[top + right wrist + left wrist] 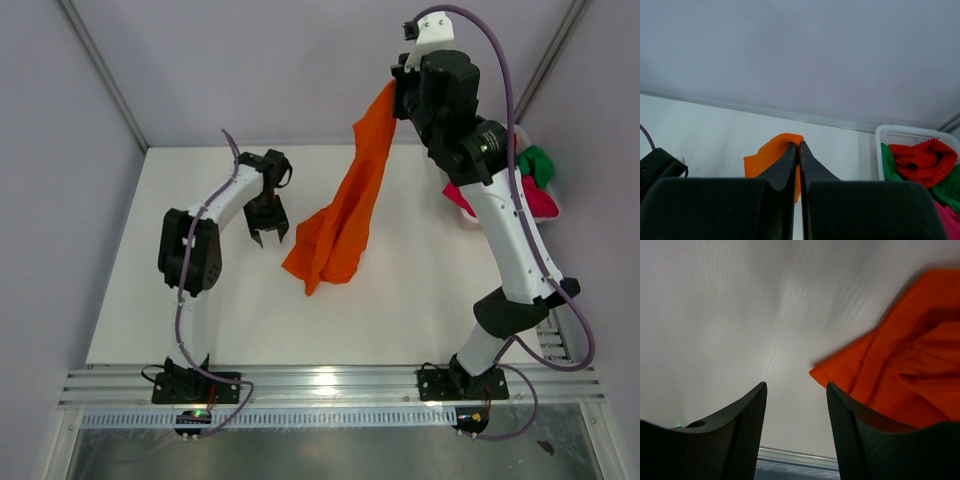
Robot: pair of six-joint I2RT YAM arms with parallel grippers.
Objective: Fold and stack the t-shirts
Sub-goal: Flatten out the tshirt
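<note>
High above the white worktop [400, 300], the right tool [800, 146] is pinched together on an orange t-shirt [345, 212], which hangs as a long, soft, crumpled drape. Just beside its bunched lower folds, the left tool [267, 237] hovers, ribbed black fingers [750, 425] apart and empty. A white lattice basket [905, 133] holds a crumpled red t-shirt [920, 157], green t-shirt [888, 164] and pink t-shirt [949, 222].

a robotics lab: white table [420, 290], aluminium mounting rail [330, 385], plain walls [250, 60].
</note>
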